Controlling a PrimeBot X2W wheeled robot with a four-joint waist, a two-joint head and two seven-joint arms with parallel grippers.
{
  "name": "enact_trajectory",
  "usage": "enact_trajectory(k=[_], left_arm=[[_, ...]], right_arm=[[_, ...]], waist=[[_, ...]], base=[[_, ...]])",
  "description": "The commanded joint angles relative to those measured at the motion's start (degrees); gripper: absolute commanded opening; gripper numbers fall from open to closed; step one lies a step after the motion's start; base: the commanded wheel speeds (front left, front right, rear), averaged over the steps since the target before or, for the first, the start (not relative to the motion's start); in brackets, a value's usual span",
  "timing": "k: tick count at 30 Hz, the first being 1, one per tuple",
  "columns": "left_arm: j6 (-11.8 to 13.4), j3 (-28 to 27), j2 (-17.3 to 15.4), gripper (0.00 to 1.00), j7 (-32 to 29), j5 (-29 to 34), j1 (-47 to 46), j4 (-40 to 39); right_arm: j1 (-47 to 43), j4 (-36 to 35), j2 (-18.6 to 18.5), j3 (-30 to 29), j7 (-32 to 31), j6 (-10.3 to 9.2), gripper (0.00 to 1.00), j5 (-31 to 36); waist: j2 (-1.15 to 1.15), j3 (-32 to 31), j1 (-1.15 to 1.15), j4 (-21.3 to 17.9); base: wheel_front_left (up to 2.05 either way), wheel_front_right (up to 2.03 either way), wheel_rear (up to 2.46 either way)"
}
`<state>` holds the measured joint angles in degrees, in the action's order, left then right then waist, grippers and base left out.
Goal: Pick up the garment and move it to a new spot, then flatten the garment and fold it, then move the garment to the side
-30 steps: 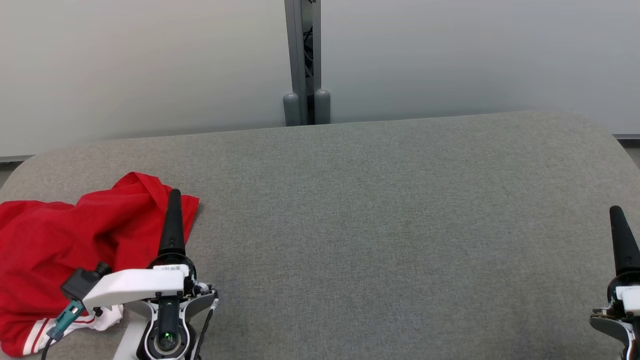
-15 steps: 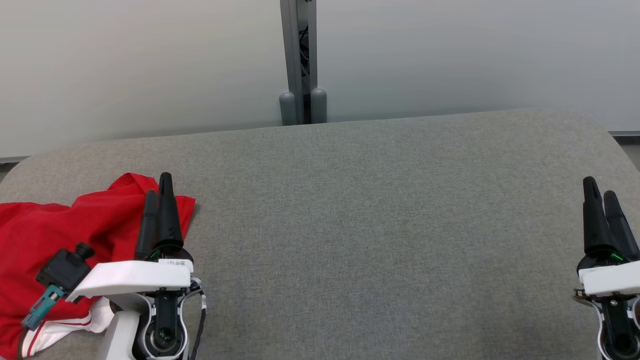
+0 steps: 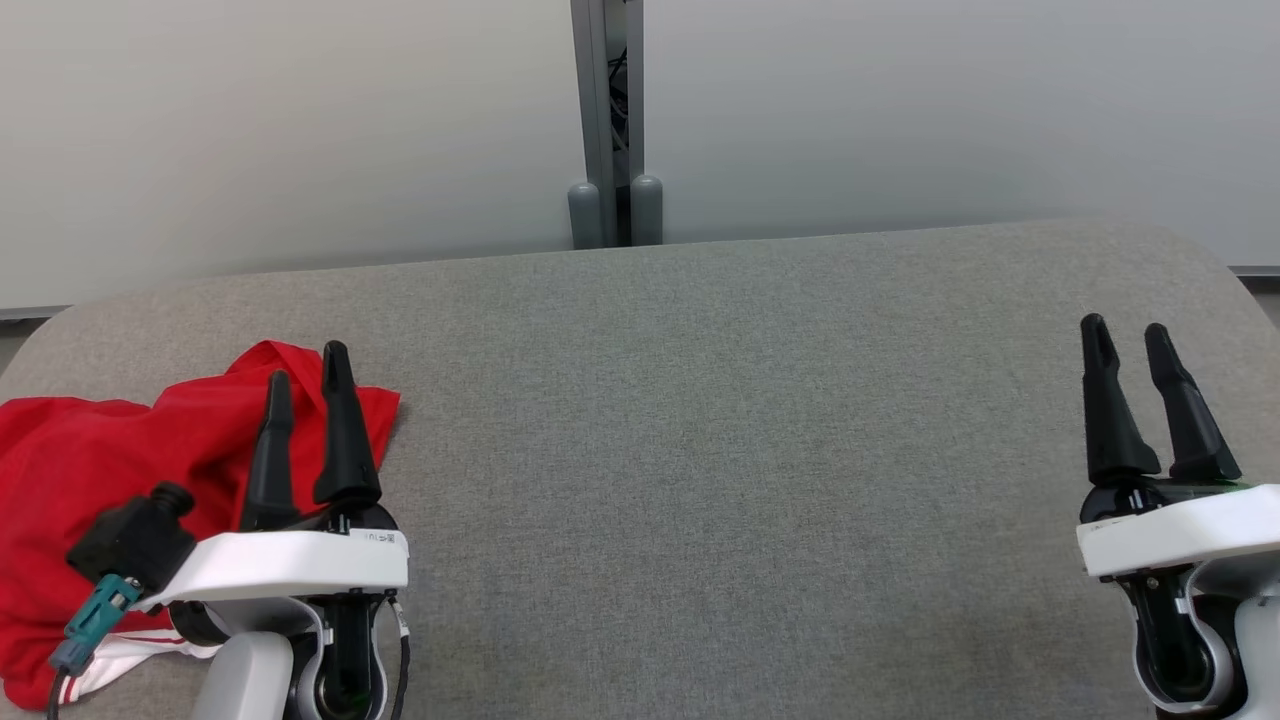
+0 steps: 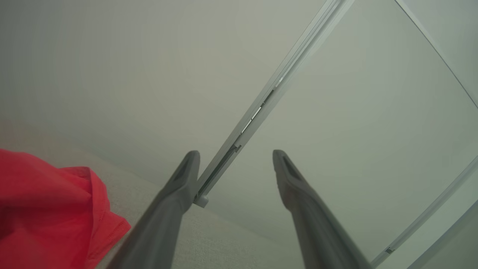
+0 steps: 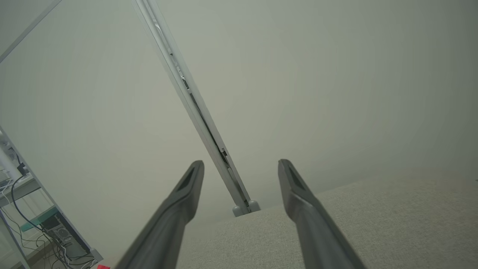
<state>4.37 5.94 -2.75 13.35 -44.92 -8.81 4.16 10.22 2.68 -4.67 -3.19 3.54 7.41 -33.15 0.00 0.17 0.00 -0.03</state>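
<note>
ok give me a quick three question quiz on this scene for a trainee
1. True or false: the left end effector is shut on the crumpled red fabric garment.
2. On which side of the grey fabric-covered surface does the garment lie, by the robot's own sides? A left, B middle, C right.
3. Fill in: the right end effector has its jaws ____.
Key: 1 false, the left end effector is open and holds nothing; 2 A; 3 open.

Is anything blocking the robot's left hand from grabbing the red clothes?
Nothing visible blocks it. The open left gripper lines up with the right edge of the crumpled red garment on the grey padded table.
</note>
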Motion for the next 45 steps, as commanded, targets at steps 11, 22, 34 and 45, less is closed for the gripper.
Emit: enact_trajectory(k=[11, 22, 34, 45], left_arm=[[2.69, 3.03, -0.14, 1.0, 0.58, 14.97, 2.42, -0.48], [4.35, 4.85, -0.15, 1.0, 0.89, 24.36, 3.2, 5.37], [3.19, 5.08, -0.18, 1.0, 1.29, 28.6, 3.65, 13.12], [2.93, 4.63, -0.2, 1.0, 1.49, 32.31, 3.85, 16.0]], right_arm=[[1.35, 1.46, -1.14, 5.68, 3.27, 0.09, 1.0, 8.07], [1.34, 6.35, -1.05, 8.79, 5.48, 0.09, 1.0, 12.03], [0.42, 13.07, 1.06, 8.85, 7.91, 0.11, 1.0, 12.67], [2.7, 19.05, 1.45, 9.82, 9.97, 0.12, 1.0, 16.92]], waist=[[0.0, -0.09, 0.0, 0.85], [0.0, -0.04, 0.0, 0.44], [0.0, -0.11, 0.0, 0.08], [0.0, -0.18, 0.0, -0.07]], base=[[0.0, 0.0, 0.0], [0.0, 0.0, 0.0], [0.0, 0.0, 0.0], [0.0, 0.0, 0.0]])
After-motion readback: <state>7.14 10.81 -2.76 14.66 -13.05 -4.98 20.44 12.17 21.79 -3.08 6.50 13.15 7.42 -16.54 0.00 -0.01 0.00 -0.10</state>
